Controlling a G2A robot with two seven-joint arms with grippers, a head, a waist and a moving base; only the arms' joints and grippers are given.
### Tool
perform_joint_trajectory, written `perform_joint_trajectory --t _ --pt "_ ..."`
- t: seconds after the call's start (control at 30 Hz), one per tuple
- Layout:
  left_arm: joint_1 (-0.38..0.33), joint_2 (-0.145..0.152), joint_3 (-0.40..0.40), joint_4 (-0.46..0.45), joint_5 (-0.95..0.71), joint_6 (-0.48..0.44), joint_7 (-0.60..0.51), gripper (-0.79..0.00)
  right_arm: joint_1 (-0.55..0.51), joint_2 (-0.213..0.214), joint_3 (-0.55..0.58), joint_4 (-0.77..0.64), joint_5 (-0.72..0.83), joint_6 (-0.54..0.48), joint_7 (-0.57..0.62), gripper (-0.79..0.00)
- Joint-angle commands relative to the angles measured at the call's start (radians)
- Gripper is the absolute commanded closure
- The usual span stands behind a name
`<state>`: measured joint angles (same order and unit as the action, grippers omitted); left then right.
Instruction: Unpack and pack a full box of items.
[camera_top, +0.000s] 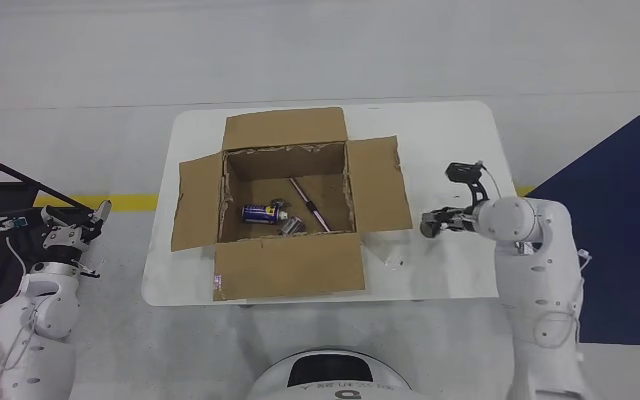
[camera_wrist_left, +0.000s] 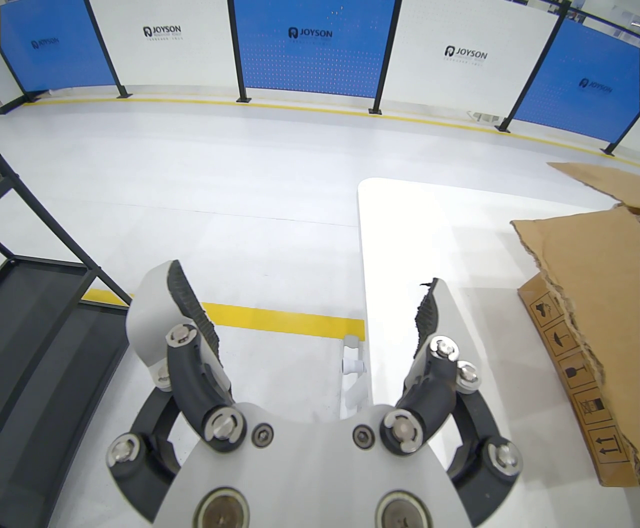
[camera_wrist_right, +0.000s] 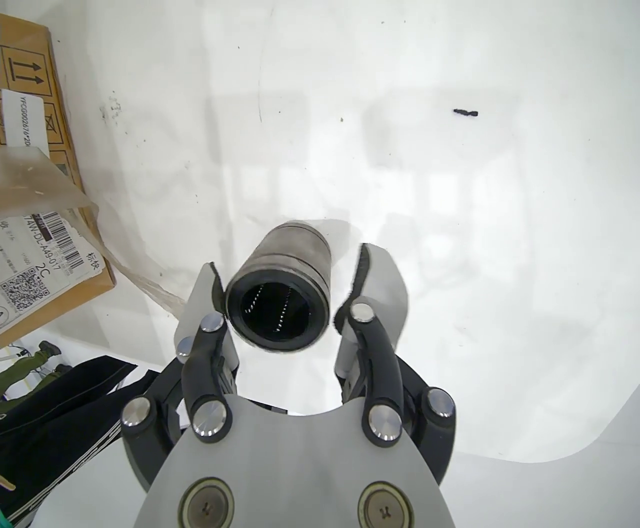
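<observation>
Right jaws part-open, loose around metal cylinder (camera_wrist_right: 280, 285); left jaws wide apart.

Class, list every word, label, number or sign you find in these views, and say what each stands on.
Handling pictograms, including paired up arrows: wall of the cardboard box.
Barcode, square code and small print, partly under tape: white shipping label on the box.
One logo word, repeated: barrier panels.
Print on the can inside the box: too small to read.
</observation>
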<state>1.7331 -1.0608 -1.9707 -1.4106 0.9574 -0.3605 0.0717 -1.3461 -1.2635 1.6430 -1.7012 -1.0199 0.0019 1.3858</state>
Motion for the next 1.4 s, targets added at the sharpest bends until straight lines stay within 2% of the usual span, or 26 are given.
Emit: perform_joint_trajectory --t 0.0,0.27,0.4,0.43,0.5,0.57,0.6,0.63,0.77,0.87,0.97,1.03,1.07,1.1,1.17,1.37 --pt "0.000 0.000 0.000 0.000 0.000 0.000 0.000 -0.785 -0.027 0.002 0.014 -0.042 0.003 0.009 -0.036 -0.785" --pt "0.000 0.000 0.000 0.000 0.000 0.000 0.000 -0.785 -0.165 0.007 0.063 -0.250 0.044 0.023 -0.173 -0.785" --pt "0.000 0.000 0.000 0.000 0.000 0.000 0.000 -0.785 -0.271 0.008 0.086 -0.460 0.116 -0.121 -0.363 -0.782" --pt "0.000 0.000 0.000 0.000 0.000 0.000 0.000 -0.785 -0.298 0.009 0.087 -0.503 0.126 -0.162 -0.406 -0.736" --pt "0.000 0.000 0.000 0.000 0.000 0.000 0.000 -0.785 -0.331 0.011 0.078 -0.568 0.130 -0.245 -0.479 -0.760" --pt "0.000 0.000 0.000 0.000 0.000 0.000 0.000 -0.785 -0.326 0.014 0.041 -0.600 0.115 -0.313 -0.500 -0.659" --pt "0.000 0.000 0.000 0.000 0.000 0.000 0.000 -0.785 -0.310 0.015 0.015 -0.600 0.113 -0.336 -0.505 -0.634" --pt "0.000 0.000 0.000 0.000 0.000 0.000 0.000 -0.785 -0.283 0.017 -0.020 -0.595 0.098 -0.354 -0.489 -0.517" --pt "0.000 0.000 0.000 0.000 0.000 0.000 0.000 -0.785 -0.092 0.014 -0.210 -0.506 0.047 -0.334 -0.397 -0.505" --pt "0.000 0.000 0.000 0.000 0.000 0.000 0.000 -0.785 0.091 -0.001 -0.379 -0.383 0.027 -0.291 -0.332 -0.459" --pt "0.000 0.000 0.000 0.000 0.000 0.000 0.000 -0.785 0.253 -0.025 -0.532 -0.238 0.034 -0.243 -0.307 -0.456" --pt "0.000 0.000 0.000 0.000 0.000 0.000 0.000 -0.785 0.337 -0.042 -0.608 -0.143 0.059 -0.226 -0.322 -0.474" --pt "0.000 0.000 0.000 0.000 0.000 0.000 0.000 -0.785 0.370 -0.050 -0.639 -0.101 0.075 -0.221 -0.338 -0.588" --pt "0.000 0.000 0.000 0.000 0.000 0.000 0.000 -0.785 0.399 -0.058 -0.663 -0.061 0.086 -0.213 -0.360 -0.785" --pt "0.000 0.000 0.000 0.000 0.000 0.000 0.000 -0.785 0.432 -0.070 -0.699 -0.009 0.114 -0.214 -0.404 -0.785" --pt "0.000 0.000 0.000 0.000 0.000 0.000 0.000 -0.785 0.432 -0.070 -0.699 -0.009 0.114 -0.214 -0.404 -0.785"
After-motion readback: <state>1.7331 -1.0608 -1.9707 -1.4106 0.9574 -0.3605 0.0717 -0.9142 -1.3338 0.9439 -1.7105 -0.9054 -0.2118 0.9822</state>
